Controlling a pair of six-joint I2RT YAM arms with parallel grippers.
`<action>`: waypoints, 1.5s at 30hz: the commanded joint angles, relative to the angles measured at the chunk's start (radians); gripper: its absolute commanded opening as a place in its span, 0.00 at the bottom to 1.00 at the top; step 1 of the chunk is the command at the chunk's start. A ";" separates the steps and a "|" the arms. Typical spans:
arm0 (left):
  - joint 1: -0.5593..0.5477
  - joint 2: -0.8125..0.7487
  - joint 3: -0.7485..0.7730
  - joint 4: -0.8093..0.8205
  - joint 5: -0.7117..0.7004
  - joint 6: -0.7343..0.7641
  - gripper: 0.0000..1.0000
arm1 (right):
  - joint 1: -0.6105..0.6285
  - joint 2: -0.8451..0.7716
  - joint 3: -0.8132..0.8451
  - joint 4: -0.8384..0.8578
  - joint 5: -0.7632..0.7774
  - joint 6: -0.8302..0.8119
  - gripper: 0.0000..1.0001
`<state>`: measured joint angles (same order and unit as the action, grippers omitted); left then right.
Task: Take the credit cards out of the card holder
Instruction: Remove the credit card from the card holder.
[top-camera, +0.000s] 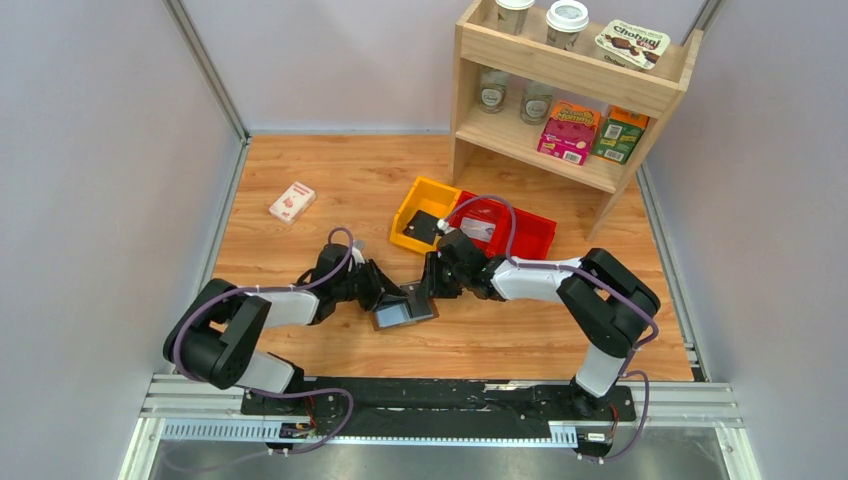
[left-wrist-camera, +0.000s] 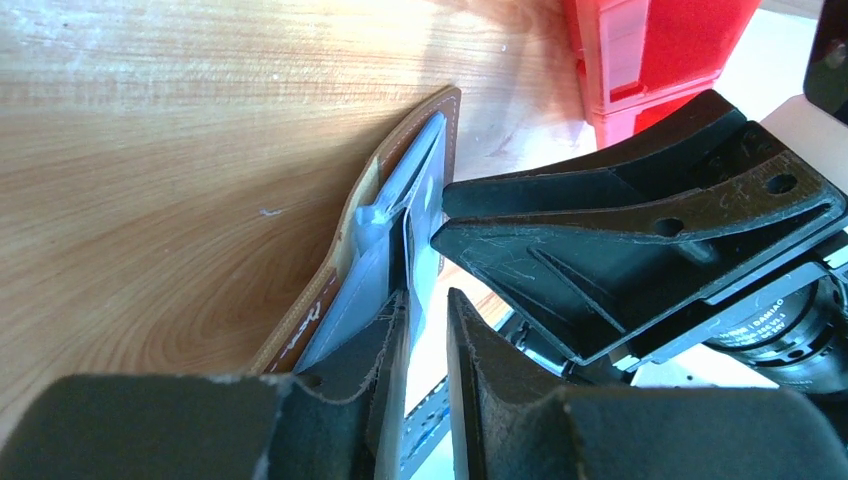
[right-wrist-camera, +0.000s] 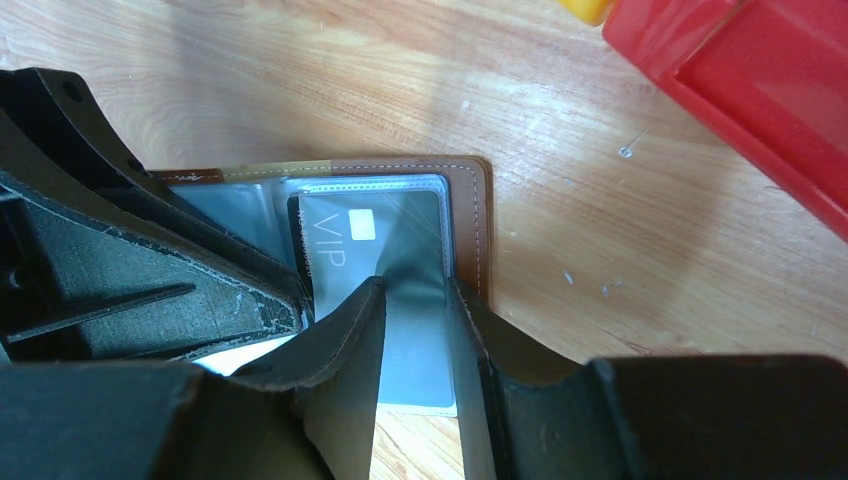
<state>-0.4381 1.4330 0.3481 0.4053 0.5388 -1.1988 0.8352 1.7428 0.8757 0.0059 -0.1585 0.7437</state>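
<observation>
The brown card holder (top-camera: 405, 314) lies open on the wood table between my two grippers. In the right wrist view its brown edge (right-wrist-camera: 468, 220) frames grey-blue panels, and a grey-blue card marked VIP (right-wrist-camera: 375, 235) lies inside a clear pocket. My right gripper (right-wrist-camera: 415, 285) hovers over that card with its fingers a little apart, the card and table showing between them. My left gripper (left-wrist-camera: 428, 300) sits at the holder's left side (left-wrist-camera: 340, 270), fingers narrowly apart, one finger against a grey-blue panel. The right gripper's body (left-wrist-camera: 620, 240) is close to the right of it.
A yellow bin (top-camera: 425, 212) and a red bin (top-camera: 500, 228) stand just behind the grippers. A white-and-red small box (top-camera: 292, 202) lies at the back left. A wooden shelf (top-camera: 570, 80) with cups and cartons stands at the back right.
</observation>
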 joint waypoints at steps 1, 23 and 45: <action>-0.037 -0.034 0.089 -0.109 -0.013 0.112 0.29 | 0.054 0.020 -0.024 0.034 -0.069 0.022 0.34; -0.037 -0.210 0.104 -0.214 -0.106 0.237 0.28 | 0.059 0.044 -0.023 0.043 -0.072 0.037 0.34; -0.037 -0.063 0.066 -0.376 -0.224 0.189 0.35 | 0.058 0.075 -0.023 0.057 -0.090 0.045 0.34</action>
<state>-0.4648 1.3449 0.4072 0.0959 0.3626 -0.9913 0.8658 1.7714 0.8703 0.0792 -0.2035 0.7750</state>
